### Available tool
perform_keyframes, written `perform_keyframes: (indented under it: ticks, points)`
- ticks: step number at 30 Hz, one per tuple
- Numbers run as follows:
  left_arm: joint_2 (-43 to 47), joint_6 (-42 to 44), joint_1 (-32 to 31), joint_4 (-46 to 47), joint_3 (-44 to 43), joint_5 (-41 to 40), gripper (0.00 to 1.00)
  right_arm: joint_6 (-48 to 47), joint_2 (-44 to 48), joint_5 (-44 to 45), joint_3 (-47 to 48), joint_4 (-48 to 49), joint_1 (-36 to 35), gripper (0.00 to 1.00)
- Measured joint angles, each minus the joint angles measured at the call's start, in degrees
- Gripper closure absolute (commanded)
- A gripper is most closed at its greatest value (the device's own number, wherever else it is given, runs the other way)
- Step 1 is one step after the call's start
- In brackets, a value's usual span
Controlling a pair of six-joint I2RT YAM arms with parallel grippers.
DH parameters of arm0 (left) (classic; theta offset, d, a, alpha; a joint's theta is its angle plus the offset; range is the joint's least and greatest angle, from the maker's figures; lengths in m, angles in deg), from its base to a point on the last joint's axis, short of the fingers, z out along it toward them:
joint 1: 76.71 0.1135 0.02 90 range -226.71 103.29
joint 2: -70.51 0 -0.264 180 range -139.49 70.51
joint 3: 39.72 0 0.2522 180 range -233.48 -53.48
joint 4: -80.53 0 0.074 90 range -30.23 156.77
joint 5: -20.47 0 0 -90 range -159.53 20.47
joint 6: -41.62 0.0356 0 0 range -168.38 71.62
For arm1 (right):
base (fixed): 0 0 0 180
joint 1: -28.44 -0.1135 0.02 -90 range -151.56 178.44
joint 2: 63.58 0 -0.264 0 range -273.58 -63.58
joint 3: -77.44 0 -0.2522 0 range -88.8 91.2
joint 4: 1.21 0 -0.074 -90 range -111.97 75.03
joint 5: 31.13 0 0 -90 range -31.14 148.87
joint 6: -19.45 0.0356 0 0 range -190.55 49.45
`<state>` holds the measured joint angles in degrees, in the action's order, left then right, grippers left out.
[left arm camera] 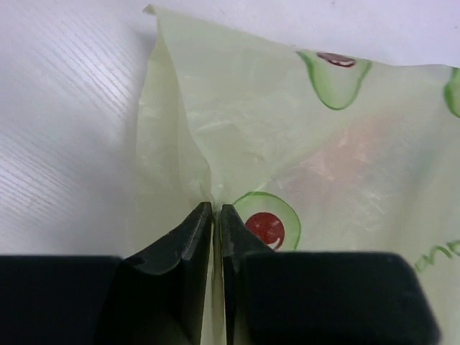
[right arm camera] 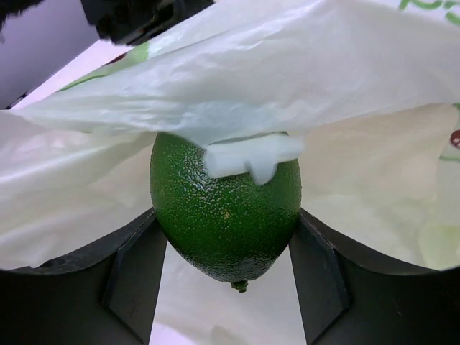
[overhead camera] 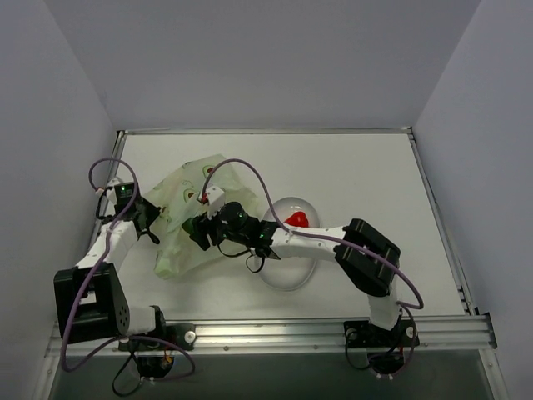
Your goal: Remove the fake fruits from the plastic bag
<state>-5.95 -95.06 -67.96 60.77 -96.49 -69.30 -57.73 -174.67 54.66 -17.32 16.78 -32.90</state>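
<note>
The pale yellow-green plastic bag (overhead camera: pixel 177 237) with avocado prints lies crumpled left of centre. My left gripper (overhead camera: pixel 155 219) is shut on a fold of the bag (left arm camera: pixel 287 122) at its left side, with the film pinched between the jaws (left arm camera: pixel 216 210). My right gripper (overhead camera: pixel 198 231) reaches into the bag's mouth and is shut on a green fake fruit (right arm camera: pixel 224 215) with pebbled skin, one finger on each side. The bag's film (right arm camera: pixel 251 72) drapes over the top of the fruit. A red fake fruit (overhead camera: pixel 296 219) lies in the clear dish. A faint pinkish shape (left arm camera: pixel 345 147) shows through the bag.
A clear oval dish (overhead camera: pixel 291 273) sits right of the bag, partly under the right forearm. White walls close in the table on the left, back and right. A metal rail (overhead camera: pixel 275 332) runs along the near edge.
</note>
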Motion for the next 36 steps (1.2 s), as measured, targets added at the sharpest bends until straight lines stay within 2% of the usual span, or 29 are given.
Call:
perform_keyframes:
  ticks: [1, 3, 5, 6, 11, 17, 22, 25, 28, 36]
  points:
    - [1.1, 0.3, 0.0, -1.0, -0.2, 0.3, 0.67, 0.5, 1.4, 0.1, -1.1, 0.1, -0.4, 0.6]
    - [3.6, 1.5, 0.0, -3.1, -1.0, 1.1, 0.4, 1.7, 4.7, 0.8, -4.2, 0.2, -1.2, 0.64]
    - [6.3, 2.3, 0.0, -5.6, -2.6, 1.8, 0.21, 3.1, 8.6, 1.5, -8.4, 0.2, -2.2, 0.66]
    - [7.7, 2.8, 0.0, -6.7, -3.5, 2.4, 0.18, 4.0, 10.6, 1.8, -10.6, 0.2, -2.5, 0.66]
    - [16.0, 5.6, 0.0, -12.5, -7.2, 4.8, 0.2, 7.4, 22.2, 5.7, -22.5, -1.0, -3.7, 0.66]
    - [25.9, 12.0, -0.7, -22.1, -7.9, 9.1, 0.22, 10.5, 43.7, 13.8, -35.0, -10.6, -3.7, 0.66]
    - [32.2, 18.4, -8.5, -31.1, -9.2, 11.0, 0.15, 16.2, 57.8, 21.7, -41.0, -20.5, -3.5, 0.66]
    - [33.7, 20.8, -15.2, -34.6, -10.4, 12.0, 0.12, 20.4, 58.5, 25.1, -42.2, -26.4, -3.2, 0.66]
    - [33.8, 22.3, -19.2, -36.8, -11.7, 11.4, 0.1, 22.5, 56.3, 25.8, -42.9, -30.0, -3.2, 0.66]
    - [27.4, 25.5, -21.1, -38.8, -15.7, 5.8, 0.1, 22.7, 47.3, 24.2, -42.5, -31.7, -3.2, 0.62]
